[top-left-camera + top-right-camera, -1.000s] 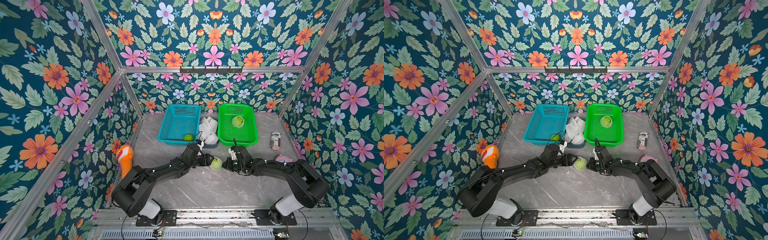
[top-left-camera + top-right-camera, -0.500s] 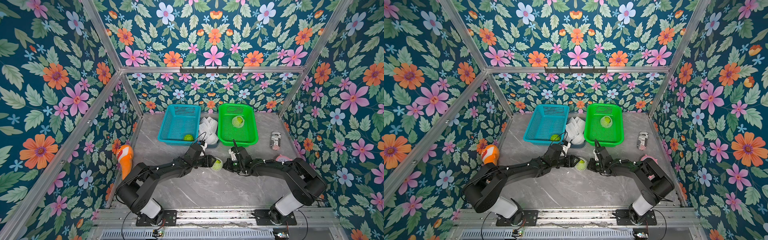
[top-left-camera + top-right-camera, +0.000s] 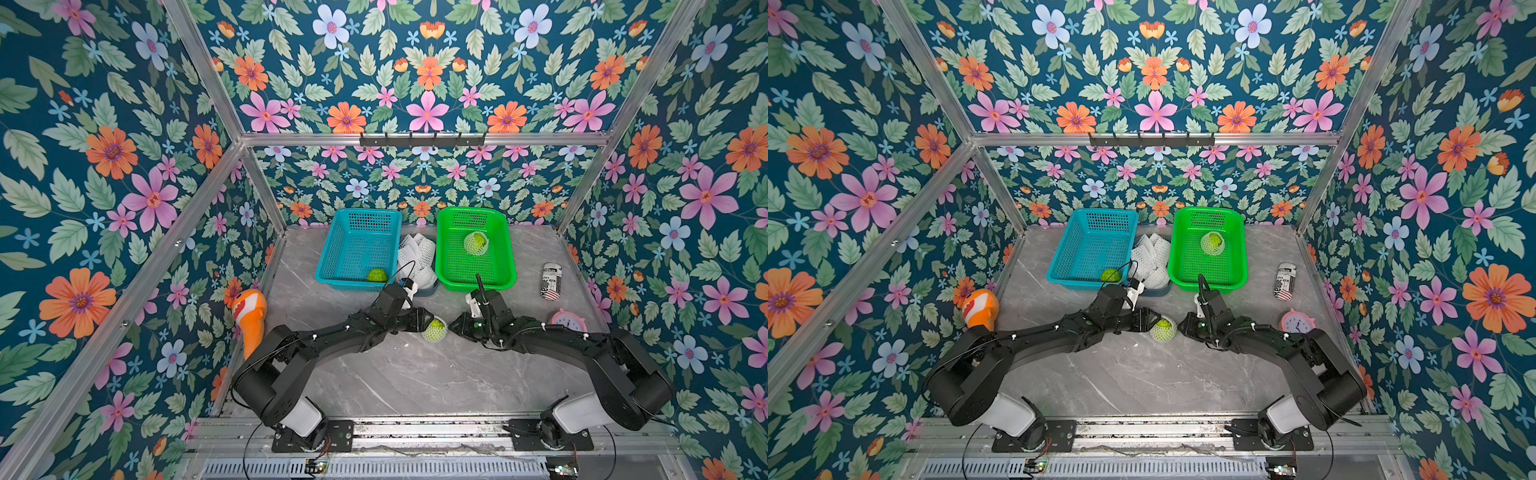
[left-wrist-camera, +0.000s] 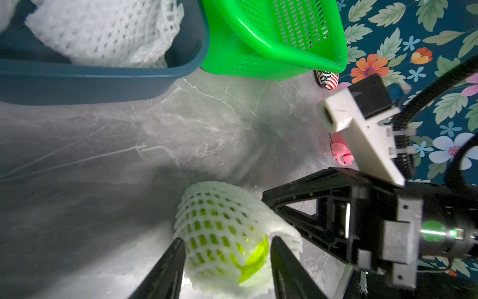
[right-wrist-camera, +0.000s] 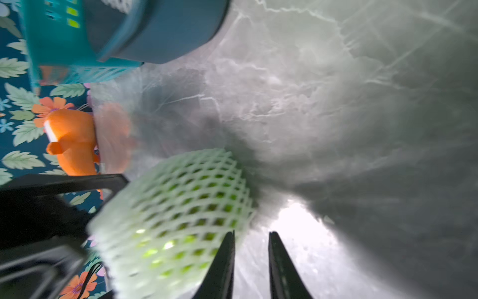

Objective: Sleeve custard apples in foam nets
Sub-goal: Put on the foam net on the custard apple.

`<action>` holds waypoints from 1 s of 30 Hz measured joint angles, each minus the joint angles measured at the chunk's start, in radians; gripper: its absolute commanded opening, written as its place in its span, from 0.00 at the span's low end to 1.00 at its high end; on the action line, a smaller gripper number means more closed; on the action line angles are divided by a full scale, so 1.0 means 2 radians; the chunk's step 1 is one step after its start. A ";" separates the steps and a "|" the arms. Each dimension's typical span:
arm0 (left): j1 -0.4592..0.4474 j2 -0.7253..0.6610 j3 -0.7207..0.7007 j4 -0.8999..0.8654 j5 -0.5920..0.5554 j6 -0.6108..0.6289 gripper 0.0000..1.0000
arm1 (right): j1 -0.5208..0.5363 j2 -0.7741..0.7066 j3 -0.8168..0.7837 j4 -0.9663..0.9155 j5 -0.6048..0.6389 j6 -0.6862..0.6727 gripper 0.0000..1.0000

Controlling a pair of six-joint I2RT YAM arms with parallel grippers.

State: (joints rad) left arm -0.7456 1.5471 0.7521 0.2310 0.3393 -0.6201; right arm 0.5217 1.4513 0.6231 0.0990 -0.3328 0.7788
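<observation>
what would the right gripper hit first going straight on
Likely the netted fruit in the left gripper; it lies just off one side of the right gripper, whose gap faces bare table.

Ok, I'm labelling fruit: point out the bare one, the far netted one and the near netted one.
Bare fruit [image 3: 377, 275]: in a top view, its green top.
Far netted fruit [image 3: 475, 243]: in a top view, net's middle.
Near netted fruit [image 4: 222, 227]: left wrist view, net's side.

The green basket [image 3: 457, 286] is glossy plastic, the foam net [image 4: 217, 220] matt, the tabletop [image 3: 395, 374] polished.
</observation>
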 measured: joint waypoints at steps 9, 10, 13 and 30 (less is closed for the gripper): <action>0.000 -0.005 0.000 0.000 0.000 0.000 0.57 | 0.000 -0.028 0.003 0.002 -0.012 0.002 0.26; 0.000 -0.005 -0.001 0.001 0.000 -0.001 0.57 | 0.000 -0.025 0.004 0.005 -0.014 0.002 0.25; 0.000 -0.001 -0.003 0.003 0.002 -0.002 0.58 | 0.000 -0.009 0.006 0.011 -0.016 0.002 0.23; 0.003 -0.033 -0.027 0.021 0.011 -0.017 0.71 | 0.000 -0.009 0.015 0.012 -0.021 0.010 0.40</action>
State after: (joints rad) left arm -0.7391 1.4815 0.6979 0.2722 0.3607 -0.6540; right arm 0.5209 1.4334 0.6533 0.1238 -0.3740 0.7994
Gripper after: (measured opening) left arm 0.695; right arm 0.353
